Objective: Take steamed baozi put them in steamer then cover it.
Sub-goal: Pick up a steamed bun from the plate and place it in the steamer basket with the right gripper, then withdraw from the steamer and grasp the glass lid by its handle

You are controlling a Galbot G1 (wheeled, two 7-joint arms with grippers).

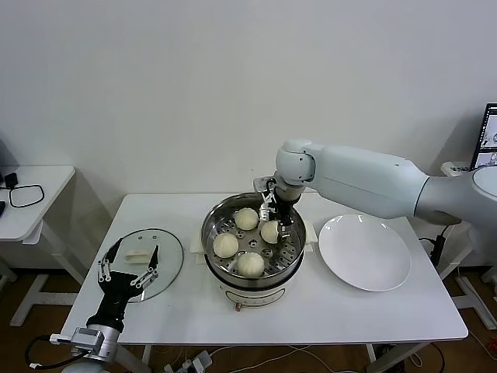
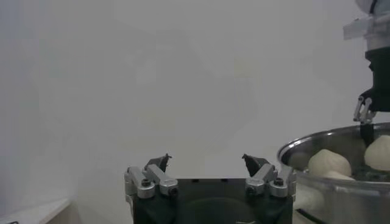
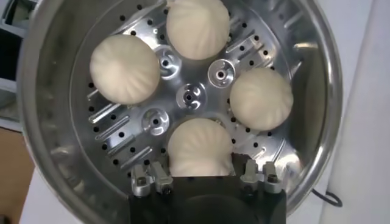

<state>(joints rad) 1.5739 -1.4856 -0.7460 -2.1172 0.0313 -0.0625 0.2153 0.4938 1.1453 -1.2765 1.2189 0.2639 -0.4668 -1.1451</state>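
Observation:
The steamer stands mid-table, and several steamed baozi lie on its perforated tray. My right gripper reaches down into it, shut on the baozi at the tray's right edge, one finger pressed against each side. The held bun rests on the tray. Other baozi lie loose around the centre. The cover, a glass lid with a white handle, lies flat to the steamer's left. My left gripper hovers open over the cover's near edge, holding nothing.
A bare white plate lies to the right of the steamer. A second white table stands off to the left. The steamer's rim and the right arm show at the edge of the left wrist view.

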